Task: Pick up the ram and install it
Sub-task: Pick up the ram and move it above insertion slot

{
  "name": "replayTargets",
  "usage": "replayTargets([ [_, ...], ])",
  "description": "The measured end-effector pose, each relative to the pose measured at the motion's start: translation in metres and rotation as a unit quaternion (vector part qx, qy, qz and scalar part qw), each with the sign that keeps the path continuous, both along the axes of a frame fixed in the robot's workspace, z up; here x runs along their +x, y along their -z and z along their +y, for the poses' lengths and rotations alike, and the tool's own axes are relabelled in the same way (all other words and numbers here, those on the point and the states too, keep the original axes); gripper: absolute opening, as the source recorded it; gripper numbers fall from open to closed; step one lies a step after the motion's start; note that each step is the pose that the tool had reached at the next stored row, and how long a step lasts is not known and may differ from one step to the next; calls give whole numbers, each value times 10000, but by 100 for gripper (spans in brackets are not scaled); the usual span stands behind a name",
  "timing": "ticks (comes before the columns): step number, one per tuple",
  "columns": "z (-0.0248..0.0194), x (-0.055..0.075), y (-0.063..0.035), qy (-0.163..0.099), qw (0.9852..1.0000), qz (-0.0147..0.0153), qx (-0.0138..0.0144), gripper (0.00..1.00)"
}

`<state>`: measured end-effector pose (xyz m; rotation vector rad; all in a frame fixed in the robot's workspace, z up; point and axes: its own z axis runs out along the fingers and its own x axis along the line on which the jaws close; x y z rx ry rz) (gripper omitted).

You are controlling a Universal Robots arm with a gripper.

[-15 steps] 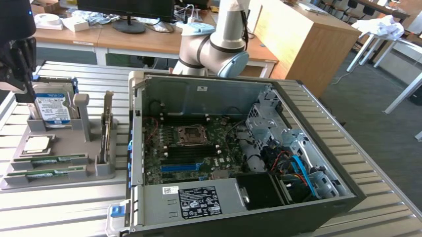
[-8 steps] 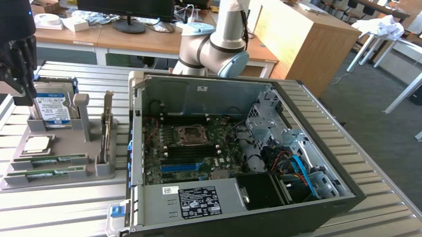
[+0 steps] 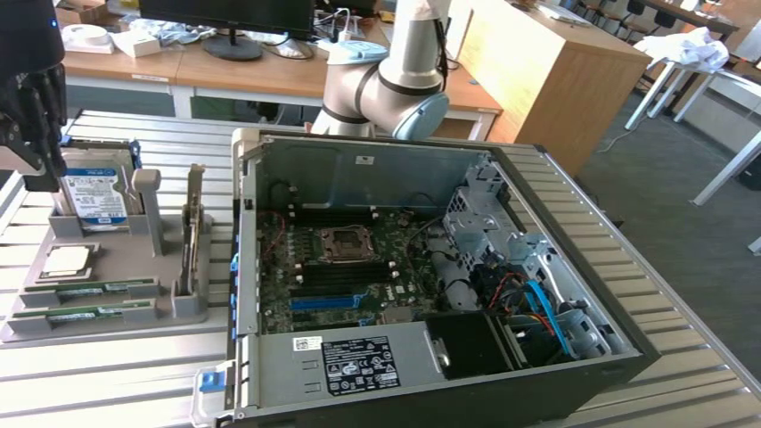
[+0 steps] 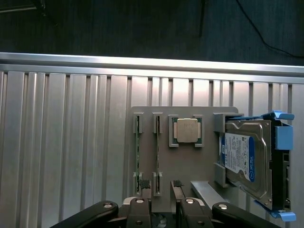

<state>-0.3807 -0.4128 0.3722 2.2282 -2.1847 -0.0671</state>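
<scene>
Ram [image 3: 85, 314] lying slotted along holder [image 3: 119, 329] edge farthest from hard drive [image 3: 95, 192], gripper [image 4: 161, 189] hovering overhead, fingers [image 4: 142, 206] spread, grasping nothing.

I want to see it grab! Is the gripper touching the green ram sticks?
Apart. In the exterior view the gripper hangs well clear of the ram sticks lying in their holder.

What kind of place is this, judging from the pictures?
Probably a robotics lab or office workshop: a robot arm rises by an open computer case on a slatted metal table, and wooden desks with a monitor stand in the background.
</scene>
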Motion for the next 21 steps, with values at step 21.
replayTargets([
  [21,0,0,328,0,10000,-2,0,30],
])
